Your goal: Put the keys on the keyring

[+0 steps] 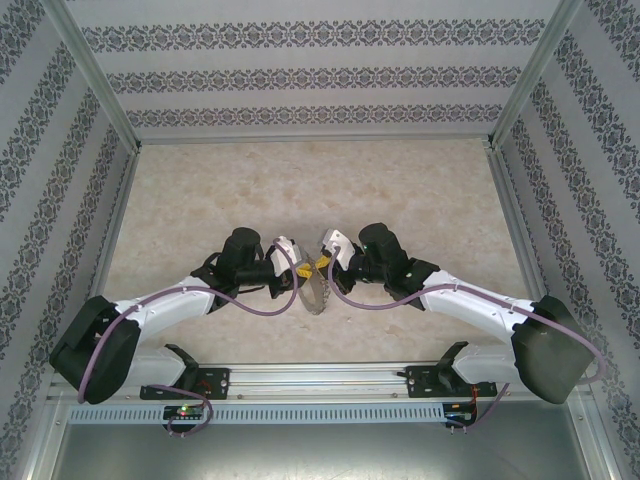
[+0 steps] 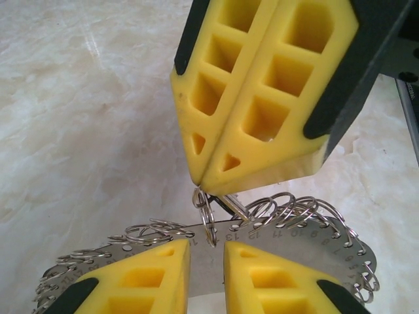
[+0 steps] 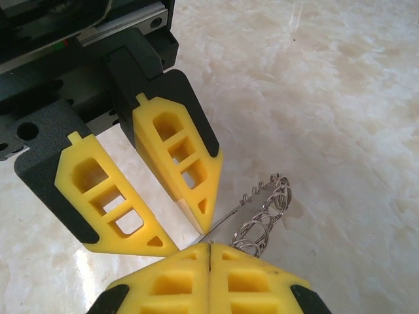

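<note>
Apparently midway through the threading step, with the keyring standing toward the middle of the surface, between the two arms. Pinching one small ring on its upper rim with the right hand, fingers pressed fully together over a dark sliver of metal, key or not, cannot tell; bracketing the flat numbered plate with the left hand, fingers parted by a narrow gap and seemingly clamping nothing. Next, probably calls for closing the left hand to steady the plate, then prising the pinched ring open before feeding a key on.
</note>
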Robot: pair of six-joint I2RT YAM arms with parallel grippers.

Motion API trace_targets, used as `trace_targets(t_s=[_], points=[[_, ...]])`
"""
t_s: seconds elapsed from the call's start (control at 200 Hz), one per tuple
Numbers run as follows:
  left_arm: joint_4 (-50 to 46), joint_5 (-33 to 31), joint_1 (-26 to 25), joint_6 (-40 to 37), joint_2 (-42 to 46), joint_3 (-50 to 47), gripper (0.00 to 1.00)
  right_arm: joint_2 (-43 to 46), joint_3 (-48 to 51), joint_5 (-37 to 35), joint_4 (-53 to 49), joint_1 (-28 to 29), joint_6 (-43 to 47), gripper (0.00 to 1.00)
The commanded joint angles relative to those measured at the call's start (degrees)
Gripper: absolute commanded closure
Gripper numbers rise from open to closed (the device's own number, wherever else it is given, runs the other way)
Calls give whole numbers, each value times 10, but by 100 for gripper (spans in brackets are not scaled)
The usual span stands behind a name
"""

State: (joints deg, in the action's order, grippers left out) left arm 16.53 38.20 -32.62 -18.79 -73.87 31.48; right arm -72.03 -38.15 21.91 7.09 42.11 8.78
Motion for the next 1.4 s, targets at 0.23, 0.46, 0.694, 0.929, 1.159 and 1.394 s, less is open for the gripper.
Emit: trace_targets(t_s=[0.23, 0.46, 0.694, 0.929, 1.159, 1.394], points=[[8, 17, -7, -1, -1, 9, 76, 8, -16, 21, 5, -1, 7, 100], [12, 17, -7, -2, -14, 19, 76, 6, -18, 28, 2, -1, 8, 100], [19, 20, -8, -3, -16, 24, 75, 2, -19, 32, 2, -1, 8, 100], [21, 21, -10, -2, -20, 28, 75, 1, -21, 36, 0, -1, 9, 100], [20, 23, -12, -2, -26, 34, 75, -3, -25, 48, -1, -1, 9, 100], [16, 28, -13, -4, -32, 37, 76, -8, -30, 57, -3, 1, 9, 100]])
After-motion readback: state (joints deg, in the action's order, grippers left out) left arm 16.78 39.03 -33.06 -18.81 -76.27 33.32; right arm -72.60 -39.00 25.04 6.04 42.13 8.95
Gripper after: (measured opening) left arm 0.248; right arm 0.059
